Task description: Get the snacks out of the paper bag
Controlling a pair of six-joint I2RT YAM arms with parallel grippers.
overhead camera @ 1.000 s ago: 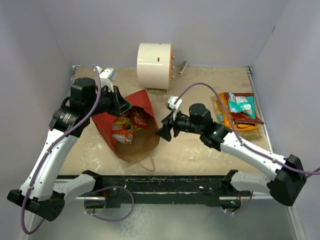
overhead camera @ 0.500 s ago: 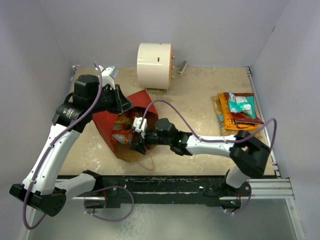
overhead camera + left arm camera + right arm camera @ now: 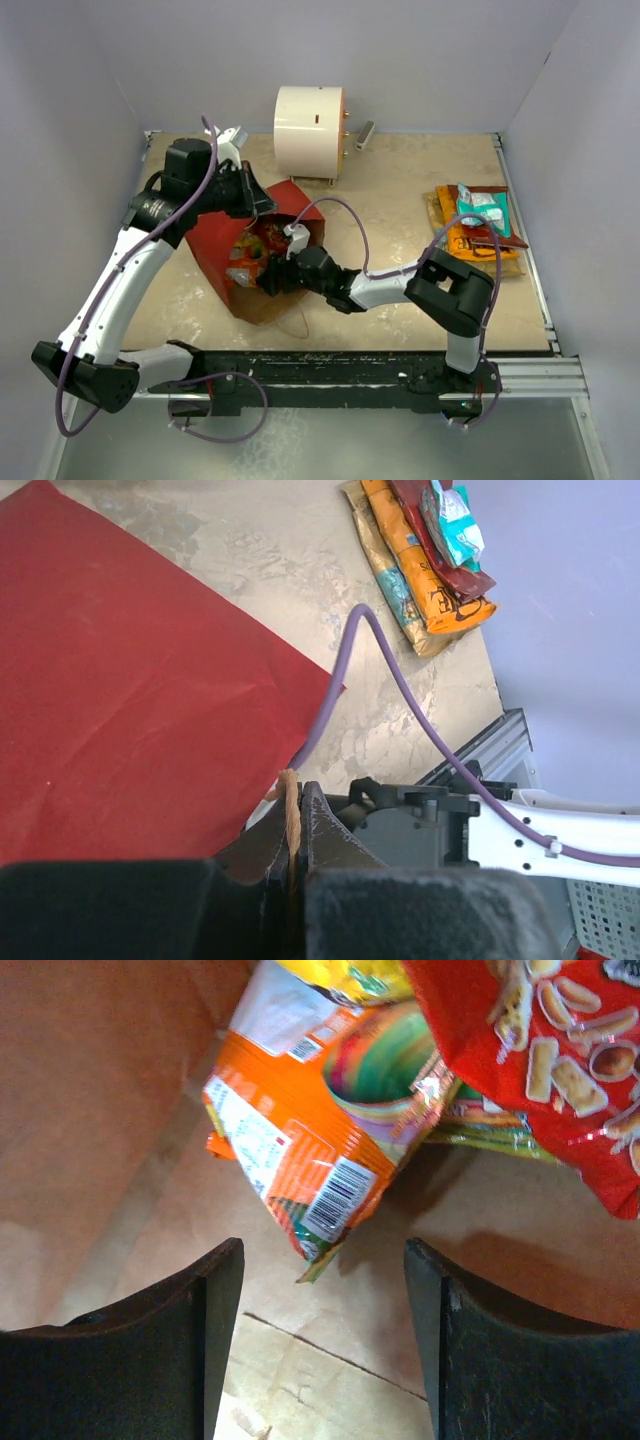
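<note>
Right now the left gripper (image 3: 291, 830) is pinched tight on the thin twine handle (image 3: 291, 798) of the red paper carrier bag (image 3: 205, 255). The bag lies on the beige tabletop (image 3: 400, 190) left of centre, its brown kraft inside showing at the mouth. The right gripper (image 3: 325, 1360) reaches into that mouth with its two dark fingers spread wide and nothing between them. It sits just short of a crinkly orange foil packet (image 3: 300, 1130) resting on the brown inner wall. A red chip bag (image 3: 540, 1060) printed with snack pieces overlaps that packet's upper right, and a yellow packet (image 3: 330, 975) peeks in at the top edge. Well apart, on the table's right side, lies a pile of packets (image 3: 478, 225) in orange, dark red and teal. A white cylinder (image 3: 308, 118) stands behind the bag.
</note>
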